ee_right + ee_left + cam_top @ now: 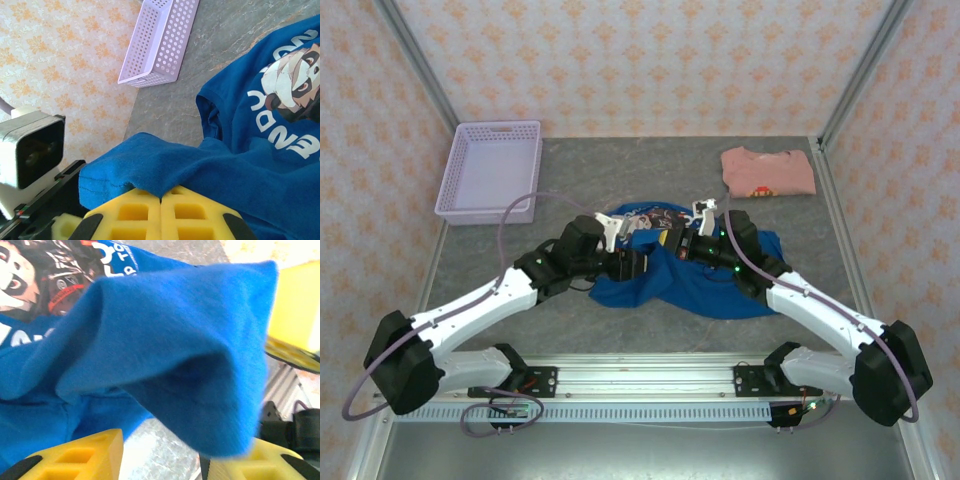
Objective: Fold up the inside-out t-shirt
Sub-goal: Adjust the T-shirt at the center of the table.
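Fold nearest the left wrist lens: a blurred flap of the inside-out t-shirt [165, 355] hangs close in front, and its lower edge covers the tip of one yellow finger [270, 467].
T-shirt position: it lies bunched in a royal-blue heap [690, 280] at the middle of the table [650, 170], between the two wrists and nearer the arm bases than the far edge.
Print: the white-and-orange graphic [295, 80] faces up on the far part of the heap. It is also seen past the flap in the left wrist view [30, 275].
Sleeve: one short sleeve [210, 115] lies open on the grey surface beside the print.
Right gripper [161, 192]: the yellow pads are pressed together with a hemmed blue edge pinched at their tips. The cloth runs from there back to the heap.
Left gripper [160, 445]: the jaws stand apart with bare table between them. No cloth is clamped, though the flap touches one finger.
Seen from above: left gripper [613, 230] and right gripper [705, 212] come close together over the heap.
Basket [485, 212]: lilac and perforated, at the far left, well apart from the t-shirt.
Pink shirt [768, 172]: folded, at the far right.
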Robot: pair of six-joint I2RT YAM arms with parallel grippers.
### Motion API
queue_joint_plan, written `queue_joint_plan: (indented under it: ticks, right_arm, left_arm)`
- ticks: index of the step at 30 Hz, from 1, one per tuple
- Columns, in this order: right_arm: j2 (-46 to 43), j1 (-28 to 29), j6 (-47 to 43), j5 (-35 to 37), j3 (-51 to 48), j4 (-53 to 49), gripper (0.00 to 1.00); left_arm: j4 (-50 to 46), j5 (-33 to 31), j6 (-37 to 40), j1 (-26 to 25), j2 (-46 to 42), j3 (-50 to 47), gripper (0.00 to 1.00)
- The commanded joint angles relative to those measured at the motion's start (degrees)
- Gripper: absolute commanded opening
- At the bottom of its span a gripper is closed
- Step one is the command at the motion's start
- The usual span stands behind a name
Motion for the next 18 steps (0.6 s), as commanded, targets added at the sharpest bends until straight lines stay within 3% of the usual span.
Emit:
queue_joint_plan:
  ticks: [1,4,7,10,12,14,18]
  right_arm:
    - [-0.8,-0.24,0.46,0.48,1.26,1.95,0.0]
    - [-1.03,-0.24,0.27,0.59,1.16,1.64,0.0]
    - [-1.07,-0.22,0.21,0.63,1.09,1.69,0.0]
    - [-2.05,-0.25,-1.86,2.37,1.64,-1.01,0.0]
    - [-3.35,-0.2,-6.38,4.56,2.98,-6.06,0.0]
    - [-5.06,-0.2,-12.49,8.35,4.89,-12.88,0.0]
    - [-8.44,-0.18,-25.58,19.04,8.86,-26.18,0.0]
  left_arm:
    - [1.72,-8.86,2.22,-0.28,1.8,3.33,0.44]
    - [2.16,-11.31,3.01,-0.26,3.57,4.84,0.43]
    - [4.1,-10.41,3.9,-0.25,5.45,6.39,0.36]
    - [3.13,-8.57,5.99,-0.1,6.63,9.51,0.11]
    - [0.46,-8.09,8.16,0.7,5.61,11.45,0.0]
    - [-3.49,-4.42,9.36,2.38,3.93,13.67,0.0]
    - [-22.07,4.96,9.68,5.53,2.32,22.69,0.0]
